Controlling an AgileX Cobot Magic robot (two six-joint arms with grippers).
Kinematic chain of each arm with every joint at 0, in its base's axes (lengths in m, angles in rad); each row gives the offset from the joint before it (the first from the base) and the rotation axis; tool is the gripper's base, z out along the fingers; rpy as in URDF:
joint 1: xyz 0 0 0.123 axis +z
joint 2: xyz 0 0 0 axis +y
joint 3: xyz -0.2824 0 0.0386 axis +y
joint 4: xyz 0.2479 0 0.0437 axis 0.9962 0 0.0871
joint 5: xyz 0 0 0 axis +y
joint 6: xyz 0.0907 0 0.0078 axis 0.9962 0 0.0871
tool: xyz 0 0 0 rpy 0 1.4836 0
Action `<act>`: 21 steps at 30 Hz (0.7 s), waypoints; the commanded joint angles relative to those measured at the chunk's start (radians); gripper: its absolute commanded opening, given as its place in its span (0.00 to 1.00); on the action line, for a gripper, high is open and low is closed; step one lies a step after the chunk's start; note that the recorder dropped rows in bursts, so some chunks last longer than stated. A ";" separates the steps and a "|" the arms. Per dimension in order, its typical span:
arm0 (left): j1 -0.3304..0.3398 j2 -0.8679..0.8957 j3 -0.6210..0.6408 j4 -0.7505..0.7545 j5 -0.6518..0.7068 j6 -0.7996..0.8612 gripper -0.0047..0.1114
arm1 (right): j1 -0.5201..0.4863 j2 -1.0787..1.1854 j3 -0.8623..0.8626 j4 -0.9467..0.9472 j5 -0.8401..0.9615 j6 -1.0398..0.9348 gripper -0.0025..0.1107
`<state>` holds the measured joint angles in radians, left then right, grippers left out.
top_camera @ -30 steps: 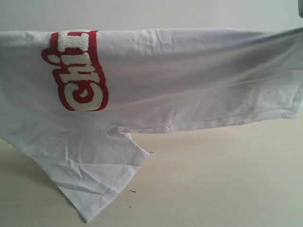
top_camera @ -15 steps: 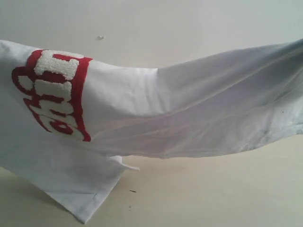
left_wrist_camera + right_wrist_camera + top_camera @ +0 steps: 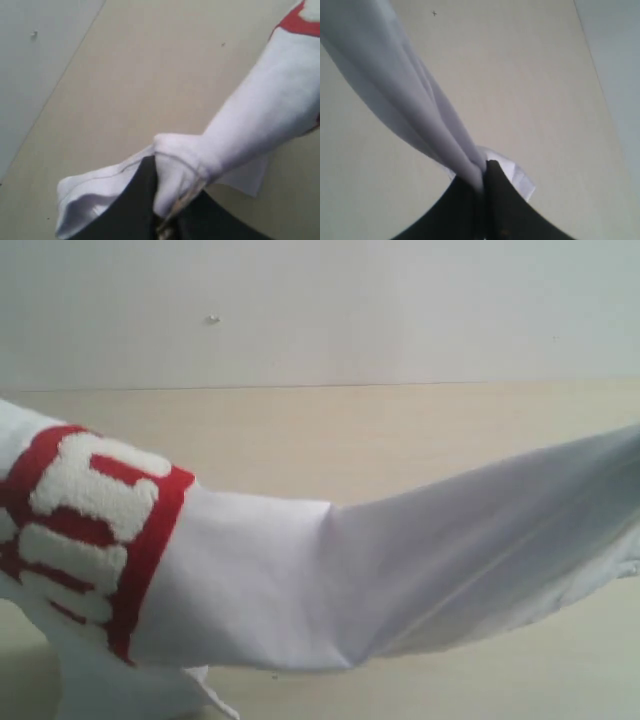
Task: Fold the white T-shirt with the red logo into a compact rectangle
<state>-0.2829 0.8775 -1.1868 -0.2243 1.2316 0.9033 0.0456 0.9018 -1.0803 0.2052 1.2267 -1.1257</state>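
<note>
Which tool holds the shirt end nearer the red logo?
The left tool: the red logo sits at its end of the white T-shirt; the right tool grips plain cloth.

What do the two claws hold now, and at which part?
Each holds the white T-shirt by a bunched edge: left claw at one end, right claw at the other.

Pale beige table (image 3: 420,430) – smooth, matte, meets a light grey wall (image 3: 400,310) along a straight line at the back. On the top: a tiny dark speck (image 3: 223,44) in the left wrist view and a second speck (image 3: 434,13) in the right wrist view. The white T-shirt (image 3: 400,570) hangs over the table – its lowest part at front left runs out of frame, so contact can't be told.
</note>
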 commanded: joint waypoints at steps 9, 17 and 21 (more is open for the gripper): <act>-0.116 -0.027 0.050 0.186 -0.011 -0.128 0.04 | 0.043 -0.056 0.155 -0.069 -0.006 0.036 0.02; -0.114 0.234 0.185 0.421 -0.011 -0.121 0.04 | 0.043 0.109 0.155 -0.159 -0.006 0.042 0.02; -0.066 0.349 0.252 0.459 -0.075 -0.126 0.04 | 0.041 0.223 0.155 -0.174 -0.020 0.056 0.02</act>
<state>-0.3746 1.1738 -0.9701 0.2016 1.2141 0.7895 0.0841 1.0540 -0.9296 0.0510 1.2305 -1.0790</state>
